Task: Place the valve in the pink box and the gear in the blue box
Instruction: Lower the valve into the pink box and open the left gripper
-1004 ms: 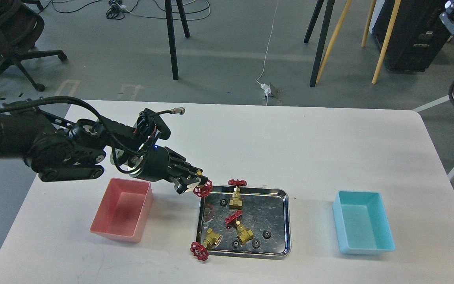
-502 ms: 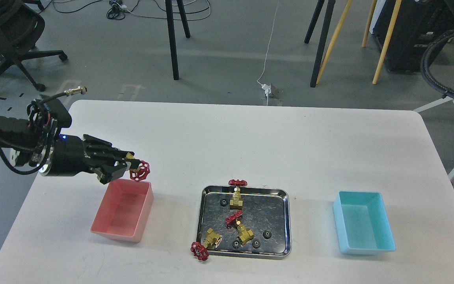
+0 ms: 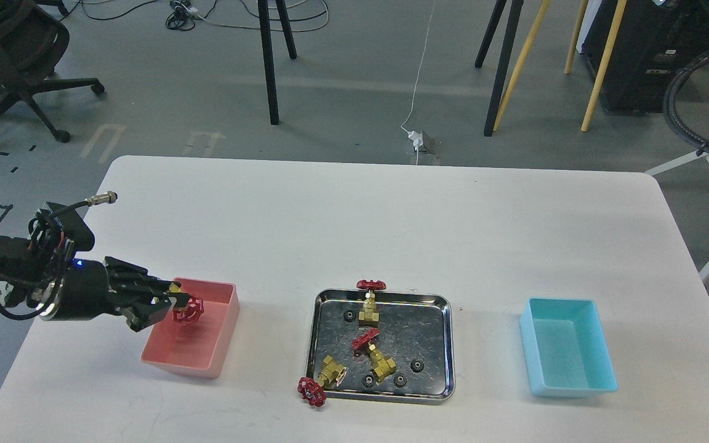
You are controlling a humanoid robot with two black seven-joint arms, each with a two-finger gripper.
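On the white table (image 3: 391, 221), the valve (image 3: 187, 311), clamped in the left gripper (image 3: 173, 306), has been carried over the pink box (image 3: 207, 363); release is due.

**Valve held over the pink box**

My left pincer (image 3: 167, 303) is clamped on the valve (image 3: 186, 309), a small brass piece with a red round handwheel. It lies sideways, the wheel pointing away from my fingers. Right under and beyond my fingertips is the pink box (image 3: 219, 344), an open salmon bin with tapered sides; the valve hangs above its far-left part.

Well off to the right of my pincer is a gear (image 3: 417, 366), a tiny black toothed wheel lying flat, with several like it nearby.

Farther right again stands the blue box (image 3: 600, 380), a turquoise open bin of matching shape.
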